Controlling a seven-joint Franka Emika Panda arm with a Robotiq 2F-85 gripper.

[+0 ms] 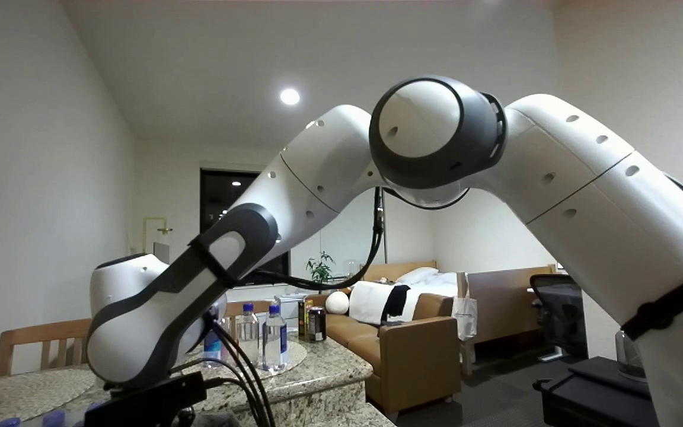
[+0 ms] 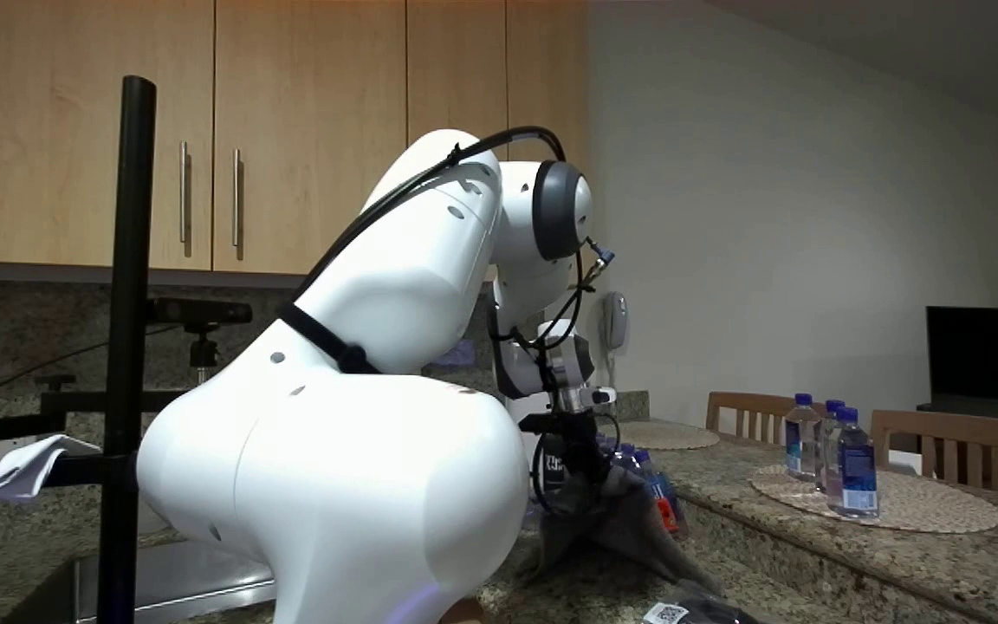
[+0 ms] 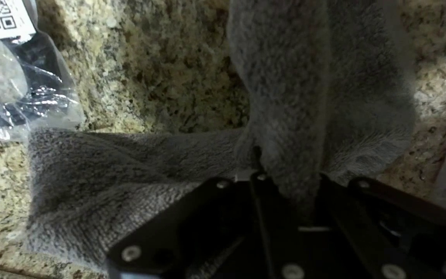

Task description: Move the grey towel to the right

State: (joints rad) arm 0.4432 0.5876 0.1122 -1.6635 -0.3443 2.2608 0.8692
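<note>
The grey towel (image 3: pixel 103 186) is bunched and fluffy in the wrist view. One fold rises between the fingers of my gripper (image 3: pixel 289 174), which is shut on it; the fingertips are partly hidden by the cloth. In an exterior view the towel (image 2: pixel 638 529) hangs like a tent from the gripper (image 2: pixel 586 468), its lower parts on the granite counter. It still touches the counter. In an exterior view only a sliver of the towel (image 1: pixel 217 420) shows at the bottom edge, and the fingers are out of frame.
A clear plastic bag (image 3: pixel 52 93) with a QR label lies by the towel; it also shows in an exterior view (image 2: pixel 698 607). Bottles (image 2: pixel 657 490) stand close behind the towel. A raised granite ledge (image 2: pixel 776 546) carries more bottles (image 2: pixel 857 468). A black pole (image 2: pixel 126 347) stands near the arm.
</note>
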